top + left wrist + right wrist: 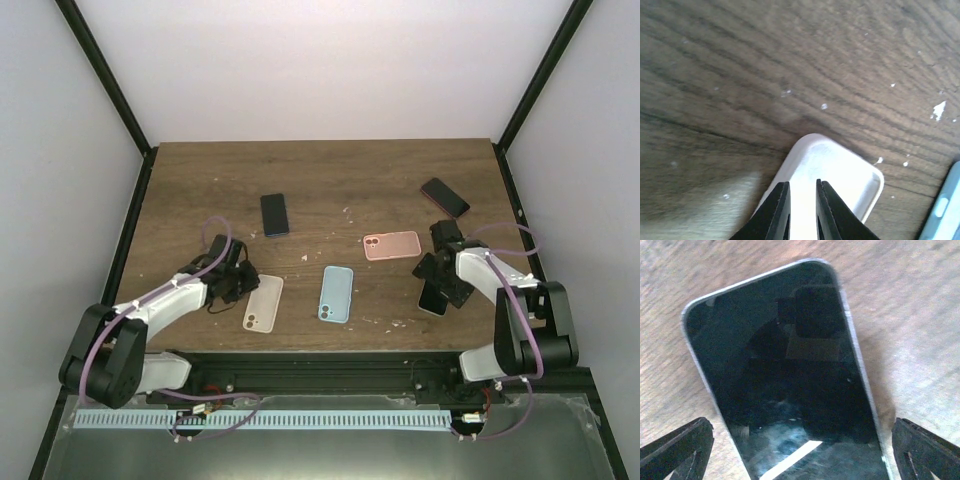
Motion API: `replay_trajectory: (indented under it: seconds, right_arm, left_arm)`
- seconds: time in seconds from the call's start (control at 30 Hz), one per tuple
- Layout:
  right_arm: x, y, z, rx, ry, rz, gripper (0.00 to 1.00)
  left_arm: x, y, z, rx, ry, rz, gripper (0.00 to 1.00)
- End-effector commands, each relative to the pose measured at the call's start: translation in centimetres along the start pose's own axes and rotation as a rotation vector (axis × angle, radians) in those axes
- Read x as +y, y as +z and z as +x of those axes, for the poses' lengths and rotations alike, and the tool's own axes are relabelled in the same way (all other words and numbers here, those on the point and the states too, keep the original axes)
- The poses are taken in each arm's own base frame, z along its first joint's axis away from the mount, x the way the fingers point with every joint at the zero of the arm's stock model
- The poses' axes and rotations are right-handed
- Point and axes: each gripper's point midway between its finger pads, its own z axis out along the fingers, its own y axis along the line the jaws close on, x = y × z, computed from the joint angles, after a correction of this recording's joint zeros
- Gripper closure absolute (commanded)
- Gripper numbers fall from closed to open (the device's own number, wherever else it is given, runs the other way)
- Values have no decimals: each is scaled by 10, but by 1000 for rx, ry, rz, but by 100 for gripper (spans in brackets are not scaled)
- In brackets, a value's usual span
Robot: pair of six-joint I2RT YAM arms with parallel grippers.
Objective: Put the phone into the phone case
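A cream-white phone case (263, 303) lies open side up at the front left; the left wrist view shows its rounded end (840, 170). My left gripper (238, 283) hovers over that end, its jaws (802, 184) a narrow gap apart with nothing seen between them but the case below. A dark phone (433, 298) lies screen up at the front right and fills the right wrist view (785, 375). My right gripper (437, 283) is wide open (800, 450), one finger on each side of the phone, apart from its edges.
A light blue case (336, 294) lies at front centre; its edge shows in the left wrist view (945, 210). A pink case (391, 245) lies right of centre. A black phone (275, 214) and a red-edged phone (445, 197) lie farther back. White crumbs dot the wooden table (200, 190).
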Motion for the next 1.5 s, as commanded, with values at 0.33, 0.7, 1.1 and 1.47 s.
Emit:
replay_trajectory:
  seconds: [0.33,0.7,1.1,1.47]
  right_arm:
    - [21,7,6,44,-121,-83,9]
    - [8,15,12,56,-87,-27,0]
    - [4,20,10,47,-111,26,14]
    - [25,20,26,66,-173,7,21]
  left_arm:
    - [0,-14,-12,-52,49,-85,46]
    - [41,-11,12,-15,134,-178,24]
    - [18,2,53,160,84,28,29]
    - [-22,-2,77,262,66,191,30]
